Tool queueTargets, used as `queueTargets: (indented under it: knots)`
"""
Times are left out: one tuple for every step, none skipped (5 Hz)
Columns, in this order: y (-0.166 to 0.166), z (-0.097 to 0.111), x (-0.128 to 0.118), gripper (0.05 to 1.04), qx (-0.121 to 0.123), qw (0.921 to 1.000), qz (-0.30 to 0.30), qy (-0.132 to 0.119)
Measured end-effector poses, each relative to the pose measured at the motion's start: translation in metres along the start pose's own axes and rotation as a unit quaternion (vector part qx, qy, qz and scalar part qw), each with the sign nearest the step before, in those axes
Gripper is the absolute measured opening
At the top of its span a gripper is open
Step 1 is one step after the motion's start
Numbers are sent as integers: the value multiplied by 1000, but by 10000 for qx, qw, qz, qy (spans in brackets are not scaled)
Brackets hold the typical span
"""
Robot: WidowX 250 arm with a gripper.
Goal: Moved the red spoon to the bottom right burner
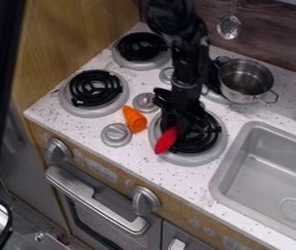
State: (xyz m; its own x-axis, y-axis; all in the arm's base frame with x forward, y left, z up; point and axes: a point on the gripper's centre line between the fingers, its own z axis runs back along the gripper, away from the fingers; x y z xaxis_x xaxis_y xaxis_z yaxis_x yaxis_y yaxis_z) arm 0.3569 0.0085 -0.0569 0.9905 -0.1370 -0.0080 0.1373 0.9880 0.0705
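Red spoon (166, 140), eight o'clock on burner (190, 160): likely light, stiff, slick; hold mid-length. Gripper (176, 126) closure: cannot tell.

The glossy black, jointed robot arm (190, 58) has bulky, rounded segments and what may be a thin greyish ring (186, 85) above its angular black hand (175, 128).

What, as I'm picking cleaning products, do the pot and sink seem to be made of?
The pot looks like polished metal, probably steel: bright reflections on its walls, wire-like handles. The sink is satin grey with soft rounded corners: perhaps moulded plastic, though painted metal is possible.
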Motion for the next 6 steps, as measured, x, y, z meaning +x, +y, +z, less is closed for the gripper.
queueTargets:
  knots:
    - [-4, -3, 10, 354, -150, 9998, 121, 37]
    - [-6, -3, 15, 354, -229, 9996, 182, 48]
    - [-6, -2, 16, 401, -238, 9995, 217, 25]
    - [-7, 4, 9, 705, -291, 9982, 515, -79]
    - [-3, 37, 4, 967, -334, 9957, 712, -483]
    - [4, 66, -6, 998, -428, 9918, 868, -835]
